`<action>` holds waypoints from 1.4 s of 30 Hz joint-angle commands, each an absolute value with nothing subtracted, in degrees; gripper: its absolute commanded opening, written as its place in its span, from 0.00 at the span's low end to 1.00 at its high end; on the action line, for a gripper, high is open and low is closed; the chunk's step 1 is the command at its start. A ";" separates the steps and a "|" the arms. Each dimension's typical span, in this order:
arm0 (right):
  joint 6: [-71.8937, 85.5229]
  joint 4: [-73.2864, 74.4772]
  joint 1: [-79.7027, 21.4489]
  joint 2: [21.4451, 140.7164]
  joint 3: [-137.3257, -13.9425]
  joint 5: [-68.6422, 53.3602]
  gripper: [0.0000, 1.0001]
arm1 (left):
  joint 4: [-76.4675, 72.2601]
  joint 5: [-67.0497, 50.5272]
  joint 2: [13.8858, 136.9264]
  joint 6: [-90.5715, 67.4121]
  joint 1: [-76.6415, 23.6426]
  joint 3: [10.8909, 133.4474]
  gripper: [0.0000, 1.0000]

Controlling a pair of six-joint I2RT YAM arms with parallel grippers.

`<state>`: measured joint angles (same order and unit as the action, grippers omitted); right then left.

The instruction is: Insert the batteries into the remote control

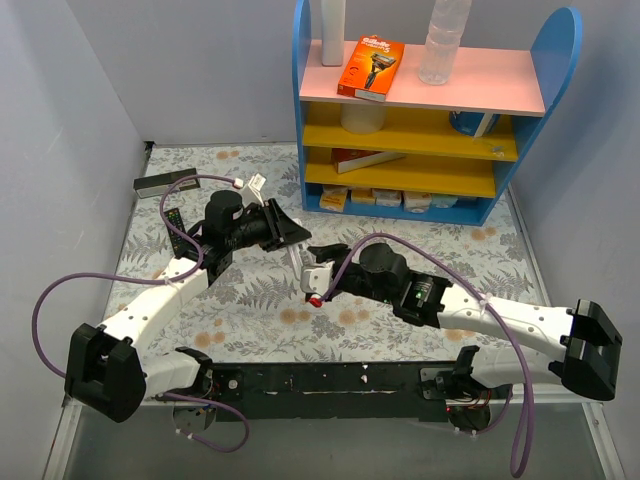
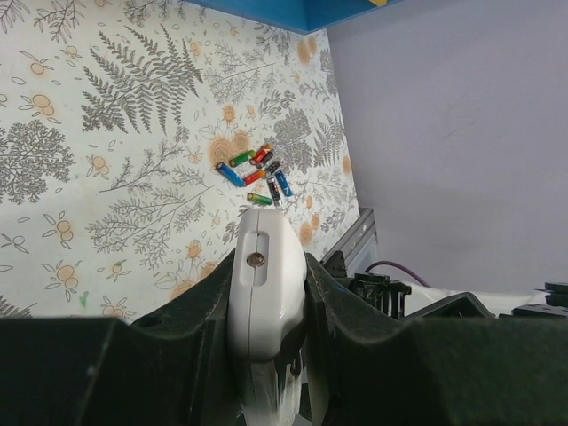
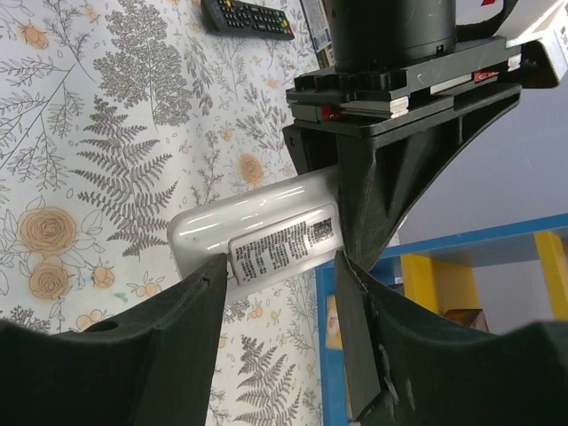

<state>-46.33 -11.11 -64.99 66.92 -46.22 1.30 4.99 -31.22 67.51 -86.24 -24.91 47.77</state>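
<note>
Remote control [image 2: 264, 297] is white and slim with a rounded end and a printed label on one face. It is held above the surface [image 2: 106, 177], pinched in the left end effector [image 2: 266, 266]. The right end effector [image 3: 280, 266] straddles its labelled end, jaws apart; contact cannot be told. Batteries [image 2: 257, 176] lie loose in a cluster on the surface, so none appears loaded. Judged early, with all the loading left.

Remote control [image 3: 266, 217] label [image 3: 284, 250]: print illegible

I see remote control [image 2: 266, 306] smooth glossy white plastic, left gripper [image 2: 269, 259] matt black plastic, batteries [image 2: 257, 173] shiny coloured wrappers, desk [image 2: 89, 186] cover matt, looks like printed cloth
</note>
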 commanded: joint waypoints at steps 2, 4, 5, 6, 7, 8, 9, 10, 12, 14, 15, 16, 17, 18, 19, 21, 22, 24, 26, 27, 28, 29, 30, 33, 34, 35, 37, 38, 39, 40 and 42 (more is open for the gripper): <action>-44.92 -16.43 -63.46 67.41 -44.04 6.77 0.55 | 7.48 -33.05 66.27 -83.76 -26.46 46.94 0.00; -44.21 -17.31 -63.46 67.59 -42.55 6.59 0.55 | 6.68 -31.30 66.62 -82.71 -26.37 45.88 0.00; -43.60 -17.66 -63.54 67.76 -42.02 6.59 0.53 | 5.29 -31.03 66.71 -82.53 -26.19 45.53 0.00; -43.33 -18.71 -63.46 68.20 -41.32 6.59 0.52 | 4.40 -30.76 66.88 -82.09 -26.19 45.01 0.00; -43.07 -19.24 -63.46 68.46 -40.26 6.24 0.52 | 2.74 -29.72 66.97 -82.00 -26.10 44.13 0.00; -42.81 -19.86 -63.46 68.73 -39.73 5.98 0.50 | 1.77 -29.45 67.41 -81.91 -25.93 43.60 0.00; -42.11 -20.65 -63.46 69.69 -39.20 6.06 0.49 | 0.89 -29.18 67.67 -81.83 -25.84 43.07 0.00; -41.93 -21.18 -63.46 70.22 -38.94 6.50 0.48 | -1.30 -28.92 68.02 -81.65 -25.75 42.20 0.00; -41.31 -22.14 -63.46 72.06 -37.80 6.94 0.46 | -2.54 -27.69 69.07 -81.21 -25.58 41.31 0.00; -40.96 -23.81 -63.46 73.38 -36.74 7.38 0.45 | -5.35 -26.55 69.69 -80.60 -25.40 39.29 0.00; -40.61 -24.51 -63.46 74.69 -36.39 7.47 0.44 | -6.32 -26.37 70.74 -80.33 -25.40 38.50 0.00; -40.34 -25.74 -63.54 75.49 -36.13 7.47 0.43 | -7.98 -26.19 71.27 -79.81 -25.40 37.89 0.00; -40.08 -26.36 -63.46 76.11 -35.86 7.38 0.43 | -8.61 -25.84 72.06 -79.37 -25.31 37.18 0.00; -39.99 -26.63 -63.46 77.59 -35.51 7.30 0.42 | -9.14 -25.84 72.68 -79.10 -25.31 36.83 0.00; -39.21 -26.89 -63.46 78.30 -35.42 7.29 0.42 | -10.45 -25.75 74.08 -78.58 -25.23 36.48 0.00; -38.67 -28.12 -63.54 79.80 -34.98 7.38 0.42 | -11.60 -25.40 75.23 -78.31 -25.22 35.51 0.00; -38.06 -28.56 -63.46 80.33 -34.89 7.47 0.41 | -12.65 -25.31 76.28 -78.05 -25.22 35.16 0.00; -37.79 -29.27 -63.46 81.47 -34.81 7.56 0.41 | -13.09 -24.61 77.16 -77.17 -25.31 34.72 0.00; -37.53 -29.35 -63.37 82.35 -34.89 7.82 0.40 | -13.36 -23.91 78.22 -76.12 -25.23 34.54 0.00; -37.36 -29.36 -63.37 83.05 -34.89 7.82 0.40 | -13.36 -23.73 78.40 -75.85 -25.31 34.19 0.00; -37.18 -29.44 -63.37 83.40 -34.81 7.74 0.40 | -13.45 -22.86 78.49 -75.68 -25.31 34.02 0.00; -36.83 -29.44 -63.37 83.58 -34.80 7.73 0.40 | -13.45 -22.33 78.75 -75.41 -25.23 33.84 0.00; -36.74 -29.36 -63.37 84.11 -34.72 7.73 0.40 | -13.36 -21.80 78.84 -75.24 -25.31 33.58 0.00; -35.43 -28.92 -63.37 84.72 -34.19 7.73 0.40 | -13.80 -19.52 79.10 -75.15 -25.31 32.78 0.00; -34.72 -28.31 -63.37 84.55 -34.10 7.82 0.40 | -13.97 -19.16 79.10 -75.23 -25.31 32.35 0.00; -33.67 -27.87 -63.37 84.20 -34.10 7.65 0.40 | -14.06 -18.55 79.19 -75.50 -25.31 32.08 0.00; -29.82 -26.46 -63.37 82.45 -34.45 7.47 0.41 | -14.94 -18.81 79.28 -76.37 -25.23 31.21 0.00; -27.97 -25.85 -63.20 81.57 -34.89 7.30 0.43 | -15.29 -19.16 79.28 -76.81 -25.31 30.85 0.00; -25.86 -25.14 -62.85 80.08 -35.41 6.77 0.44 | -15.73 -19.25 79.28 -77.16 -25.31 30.50 0.00; -20.36 -24.27 -62.41 79.46 -36.03 4.59 0.46 | -16.43 -19.34 79.19 -78.21 -25.23 30.24 0.00; -15.06 -21.80 -61.09 78.32 -38.22 2.65 0.48 | -17.48 -19.77 79.01 -79.27 -25.31 29.01 0.00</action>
